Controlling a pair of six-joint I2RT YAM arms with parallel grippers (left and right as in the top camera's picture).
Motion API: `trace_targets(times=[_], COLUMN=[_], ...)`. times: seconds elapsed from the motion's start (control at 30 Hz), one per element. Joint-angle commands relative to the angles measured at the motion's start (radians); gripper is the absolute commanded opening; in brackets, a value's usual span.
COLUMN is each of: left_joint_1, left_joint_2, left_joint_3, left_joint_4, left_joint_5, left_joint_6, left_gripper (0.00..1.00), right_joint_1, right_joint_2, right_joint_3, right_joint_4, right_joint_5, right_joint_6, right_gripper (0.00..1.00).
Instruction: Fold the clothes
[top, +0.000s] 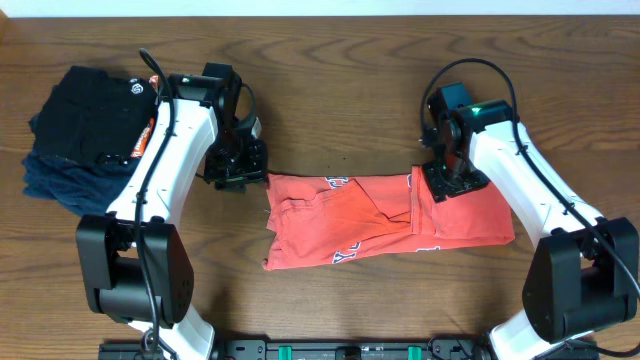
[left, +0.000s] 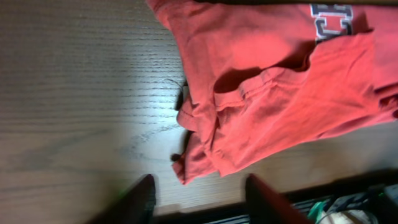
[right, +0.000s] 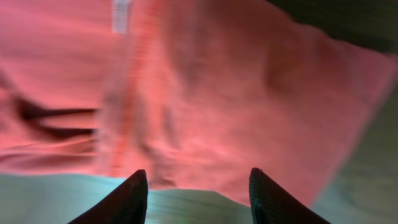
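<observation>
The shirt (top: 380, 225) lies mid-table (top: 330, 60) as a rough, part-folded band. The left gripper (left: 199, 180) hangs just off the shirt's left end, fingers spread and holding nothing. The right gripper (right: 198, 173) hovers over the shirt's right end, also spread and empty.

The main risk sits at the shirt's left end, where the layers are bunched and uneven. A pinch there could catch only the top layer, and the next fold would then pull the band apart or drag it askew. A pull from one side alone could also slide the whole shirt across the smooth wood.

Only the overhead view shows the whole band and the black garment (top: 85, 110) and navy garment (top: 50, 180) stacked well left of the shirt. The left wrist view shows the crumpled hem and overlapping layers. The right wrist view, though blurred, shows a seam and a small white label.
</observation>
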Motion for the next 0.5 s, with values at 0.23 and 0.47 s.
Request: trace_targets(times=[0.23,0.47], left_joint_1=[-0.011,-0.07], left_joint_2=[0.004,0.005], left_joint_3=[-0.068,-0.252], left_joint_4=[0.016,0.18], left_joint_5=[0.07,0.104], left_joint_6=[0.009,0.009], left_gripper=[0.67,0.71], right_joint_1=[-0.062,-0.092], right_joint_2=[-0.01,-0.01], right_joint_3=[0.014,0.013], right_joint_4=[0.015,0.011], right_joint_5=[0.101,0.093], right_joint_6=[0.22,0.205], right_gripper=[0.84,0.89])
